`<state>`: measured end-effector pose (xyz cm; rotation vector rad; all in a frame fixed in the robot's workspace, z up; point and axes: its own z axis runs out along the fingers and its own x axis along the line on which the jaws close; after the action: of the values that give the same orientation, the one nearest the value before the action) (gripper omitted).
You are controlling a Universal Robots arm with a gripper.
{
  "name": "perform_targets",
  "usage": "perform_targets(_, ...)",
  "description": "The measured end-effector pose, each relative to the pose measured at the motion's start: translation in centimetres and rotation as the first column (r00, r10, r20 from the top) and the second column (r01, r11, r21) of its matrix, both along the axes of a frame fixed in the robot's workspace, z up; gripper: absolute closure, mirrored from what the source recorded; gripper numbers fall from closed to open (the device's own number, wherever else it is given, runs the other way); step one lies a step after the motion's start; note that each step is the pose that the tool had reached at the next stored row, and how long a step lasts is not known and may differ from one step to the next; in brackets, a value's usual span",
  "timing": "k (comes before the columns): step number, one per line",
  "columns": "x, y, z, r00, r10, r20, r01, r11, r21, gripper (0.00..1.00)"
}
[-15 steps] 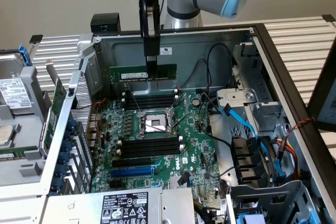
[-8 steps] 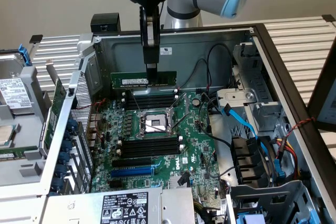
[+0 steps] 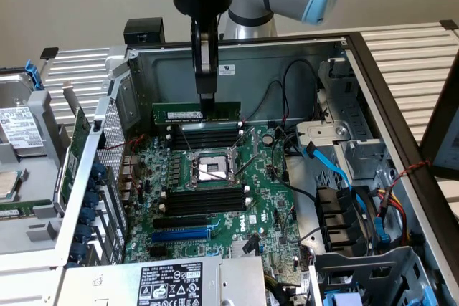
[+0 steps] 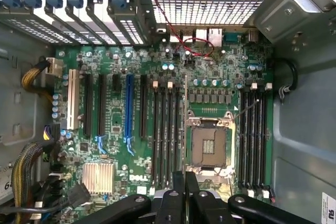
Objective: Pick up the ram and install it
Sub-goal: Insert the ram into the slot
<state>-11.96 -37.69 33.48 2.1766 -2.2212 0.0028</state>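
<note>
The ram (image 3: 179,113) is a long green stick with black chips and a white label. It hangs level above the motherboard (image 3: 265,202), lying parallel to the black memory slots (image 3: 204,136). My gripper (image 3: 206,98) comes straight down from above and is shut on the stick's upper edge near its middle. In the wrist view the ram (image 4: 185,124) shows edge-on as a thin line running out from my gripper (image 4: 185,187). It lies between one bank of empty slots (image 4: 165,129) and the CPU socket (image 4: 210,142), clear of the board.
The open computer case (image 3: 287,55) surrounds the board with metal walls. A second slot bank (image 4: 254,129) lies beyond the socket. Blue and black cables (image 3: 337,170) and drive bays fill the exterior view's right. An expansion-card bracket row (image 3: 97,198) stands at its left.
</note>
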Motion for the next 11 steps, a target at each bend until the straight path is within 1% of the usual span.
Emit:
perform_targets(1,0.0,-0.08,-0.15,1.0000,0.000,0.0005,0.000,1.0000,0.0019,0.87)
perform_targets(2,-0.1,-0.18,-0.32,1.0000,0.000,0.0009,0.000,1.0000,0.0025,0.87)
perform_targets(5,-0.3,-0.54,-0.88,1.0000,0.000,0.0016,0.000,1.0000,0.0030,0.87)
perform_targets(11,-0.4,-1.31,-1.87,1.0000,0.000,0.0082,0.000,1.0000,0.0035,0.87)
